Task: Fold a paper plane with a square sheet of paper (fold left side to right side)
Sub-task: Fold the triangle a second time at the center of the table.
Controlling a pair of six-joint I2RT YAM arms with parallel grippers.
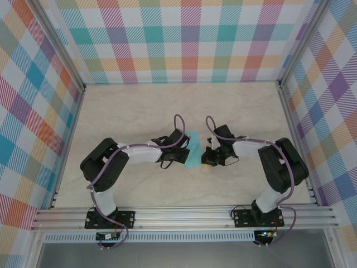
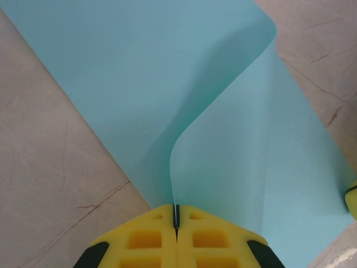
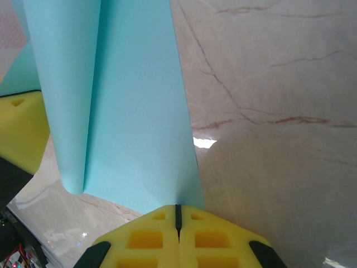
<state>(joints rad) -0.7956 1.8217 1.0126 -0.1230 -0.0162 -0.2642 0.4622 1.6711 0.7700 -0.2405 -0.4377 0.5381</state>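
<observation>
The square sheet of paper [image 1: 194, 148], thin, smooth and turquoise, sits mid-counter [image 1: 139, 111] on veined marble, one side curled over in a soft loop. The left fingers [image 2: 146, 237] pinch its lifted edge, and the right fingers [image 3: 146, 237] pinch another edge.

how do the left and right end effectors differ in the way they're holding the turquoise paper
The left end effector grips the square sheet of paper from its left side; the right end effector grips it from the right. At the left end effector the paper bows into a rolled-over curve; at the right end effector it runs off fairly flat and straight. Both are yellow-fingered and shut on the paper.
</observation>
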